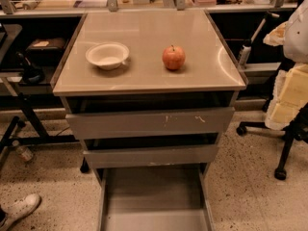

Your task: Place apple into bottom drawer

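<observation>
A small red-orange apple [173, 57] with a short dark stem stands upright on the grey cabinet top [144, 76], right of centre. The bottom drawer [154, 196] is pulled open below, a wide shallow tray with a flat grey floor that holds nothing. The scratched upper drawer front [149, 121] and the plain middle drawer front [151, 155] above it are each pulled out a little. My gripper is in view.
A white bowl [107, 55] sits on the cabinet top left of the apple. An office chair base [284, 143] stands at right. A black stand [19, 124] and a white shoe [19, 208] are at left. A shelf runs behind.
</observation>
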Controlling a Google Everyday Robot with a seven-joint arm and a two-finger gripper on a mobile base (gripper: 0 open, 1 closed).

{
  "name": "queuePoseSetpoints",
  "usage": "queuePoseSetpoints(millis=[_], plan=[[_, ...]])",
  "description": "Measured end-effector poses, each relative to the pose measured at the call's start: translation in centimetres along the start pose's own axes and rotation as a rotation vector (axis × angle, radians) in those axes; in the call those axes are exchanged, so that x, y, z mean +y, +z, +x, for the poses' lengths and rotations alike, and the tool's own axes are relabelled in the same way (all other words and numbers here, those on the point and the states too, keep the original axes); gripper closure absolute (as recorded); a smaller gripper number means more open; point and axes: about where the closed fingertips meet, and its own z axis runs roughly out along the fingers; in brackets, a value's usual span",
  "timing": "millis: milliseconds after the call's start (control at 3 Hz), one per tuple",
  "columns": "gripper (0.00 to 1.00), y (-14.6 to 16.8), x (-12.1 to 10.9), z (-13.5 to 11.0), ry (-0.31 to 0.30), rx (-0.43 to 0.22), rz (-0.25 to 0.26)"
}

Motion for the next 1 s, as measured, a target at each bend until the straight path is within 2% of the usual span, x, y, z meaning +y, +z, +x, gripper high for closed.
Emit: queuePoseSetpoints(millis=[333,667,1000], plan=[[0.00,-0.1,-0.6,-0.3,0.000,-0.005,0.007],[0.00,0.5,-3.1,-1.6,-0.006,-0.003,-0.001],[0.00,1.3,-6.1,-4.7,-0.038,-0.011,-0.008]])
